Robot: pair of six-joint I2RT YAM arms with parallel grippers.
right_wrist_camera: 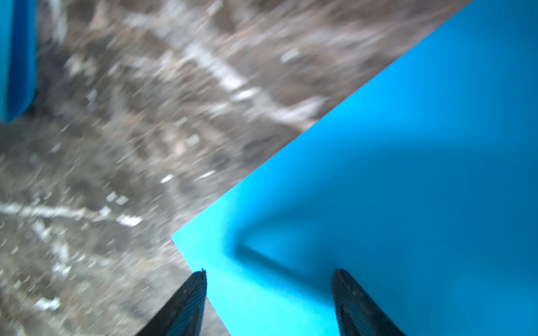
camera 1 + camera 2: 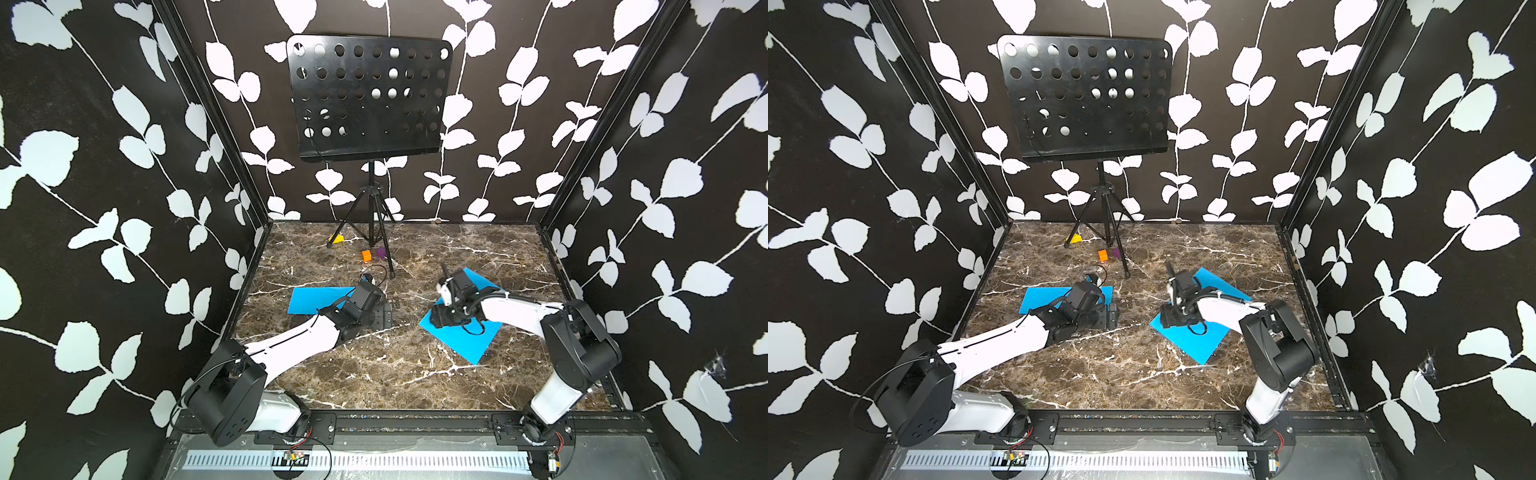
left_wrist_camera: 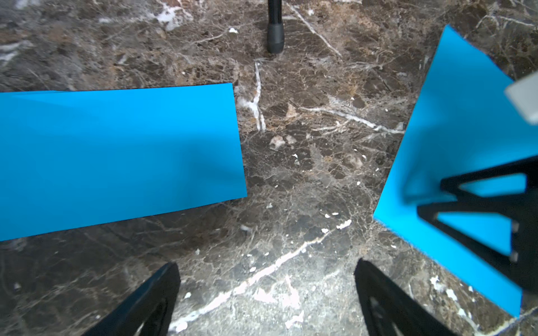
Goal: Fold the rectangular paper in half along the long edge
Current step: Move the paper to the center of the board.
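While left claw (image 3: 265, 263) gapes empty, right claw (image 1: 270, 271) (also apart, empty) hovers over blue paper (image 1: 407, 174) corner.

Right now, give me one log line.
left gripper: open, above marble tabletop | right gripper: open, over corner of unfolded blue paper

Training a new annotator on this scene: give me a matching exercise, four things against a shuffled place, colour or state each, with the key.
Things:
1. music stand
2. small cube
3. left tool
4. right tool

Descriptions:
A. orange
B. over a corner of a blue sheet, jaws apart
C. full of round holes
D. over bare marble, jaws wide apart

Pairs: 1-C, 2-A, 3-D, 4-B.
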